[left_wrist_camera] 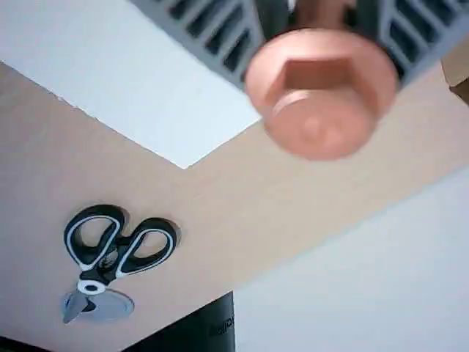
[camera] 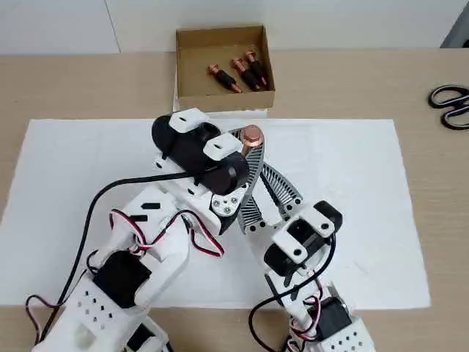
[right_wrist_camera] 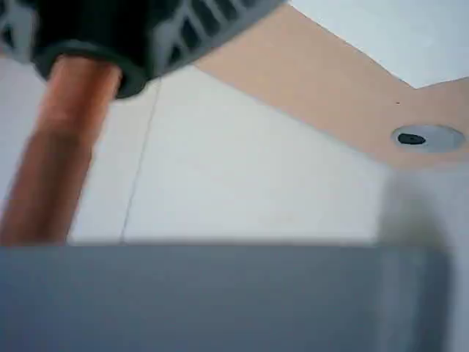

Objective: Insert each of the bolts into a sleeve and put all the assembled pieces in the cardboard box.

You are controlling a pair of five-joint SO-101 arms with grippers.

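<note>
Left wrist view, left gripper (left_wrist_camera: pixel 319 20) clamped tight on copper bolt (left_wrist_camera: pixel 322 95)

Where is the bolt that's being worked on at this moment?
In the high view the bolt is held up in the left claw over the white sheet, just short of the cardboard box.

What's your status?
Left claw shut on bolt, over the paper. Right claw beside it, sleeve on shaft. Three pieces in box. Scissors well aside.
</note>
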